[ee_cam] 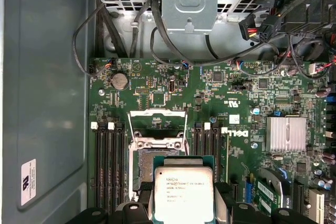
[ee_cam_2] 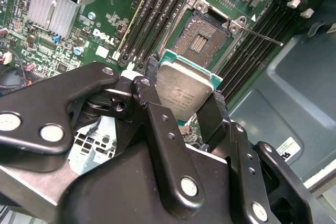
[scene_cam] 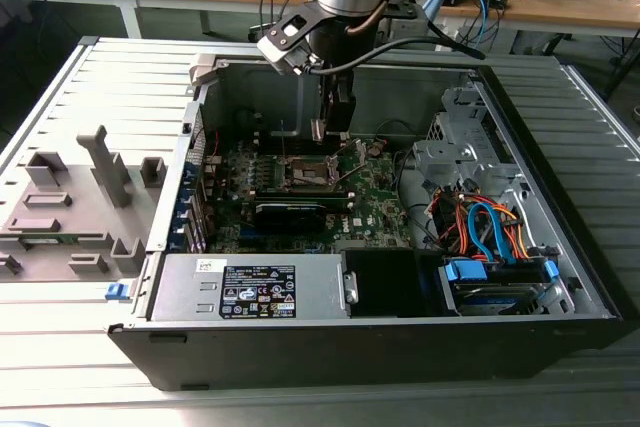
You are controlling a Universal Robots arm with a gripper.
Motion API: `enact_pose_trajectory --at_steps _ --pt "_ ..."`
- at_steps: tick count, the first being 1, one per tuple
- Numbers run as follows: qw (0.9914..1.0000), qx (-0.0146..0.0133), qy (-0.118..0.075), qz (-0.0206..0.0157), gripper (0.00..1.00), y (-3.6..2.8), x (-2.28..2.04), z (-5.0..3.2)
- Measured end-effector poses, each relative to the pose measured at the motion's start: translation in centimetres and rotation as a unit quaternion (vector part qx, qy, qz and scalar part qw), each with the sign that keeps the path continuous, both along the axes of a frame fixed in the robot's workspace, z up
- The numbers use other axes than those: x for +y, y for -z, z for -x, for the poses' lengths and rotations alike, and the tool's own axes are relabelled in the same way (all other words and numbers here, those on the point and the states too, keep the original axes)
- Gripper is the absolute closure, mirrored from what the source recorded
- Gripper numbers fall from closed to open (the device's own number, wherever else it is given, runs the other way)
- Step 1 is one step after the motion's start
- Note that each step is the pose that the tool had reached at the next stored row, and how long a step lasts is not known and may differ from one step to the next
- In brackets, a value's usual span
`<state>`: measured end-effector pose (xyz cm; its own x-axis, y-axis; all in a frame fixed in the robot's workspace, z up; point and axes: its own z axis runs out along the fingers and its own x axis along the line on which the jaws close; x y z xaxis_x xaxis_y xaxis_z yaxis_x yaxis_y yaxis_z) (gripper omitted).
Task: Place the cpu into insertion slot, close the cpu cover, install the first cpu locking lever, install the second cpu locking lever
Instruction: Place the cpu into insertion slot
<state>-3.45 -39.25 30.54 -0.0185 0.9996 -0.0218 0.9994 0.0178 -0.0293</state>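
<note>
Print runs in several short dark lines across the silver top of the cpu (ee_cam: 184,192), too fine to quote. In the first wrist view those lines run crosswise to the memory slots (ee_cam: 107,166). The chip is a little longer one way than the other. In that view its edges line up with the rim of the slot (ee_cam: 140,167), and a thin green border shows round the metal top.

The hand (ee_cam: 182,204) is closed on the cpu: two black fingers (ee_cam_2: 151,80) press on opposite edges, and the printed top faces both wrist cameras. In the second wrist view the cpu (ee_cam_2: 181,85) looks tilted and is held clear of the slot (ee_cam_2: 202,38), whose dark contact field lies bare.

The cover (ee_cam: 157,114) stands raised at the slot's far edge, with its window open. A thin metal lever (ee_cam_2: 260,36) juts from the rim out over the memory slots on that side.

White maker's lettering (ee_cam: 237,131) is printed on the green board (ee_cam: 173,85) beside the slot. A white sticker (ee_cam: 29,182) sits on the grey wall of the case.

In the exterior view the hand (scene_cam: 335,119) hangs inside the open case (scene_cam: 330,342), just above the slot (scene_cam: 310,172). A power supply (scene_cam: 190,287) lies along the near side and carries a label (scene_cam: 257,292) that is part white, part black. The case rests on a grey slatted surface (scene_cam: 60,367).
</note>
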Motion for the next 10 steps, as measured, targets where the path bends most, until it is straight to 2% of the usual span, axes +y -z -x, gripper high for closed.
enact_pose_trajectory --at_steps 10 --pt "1.00000 0.0000 0.000 0.0000 0.45 0.37 0.00 0.00"
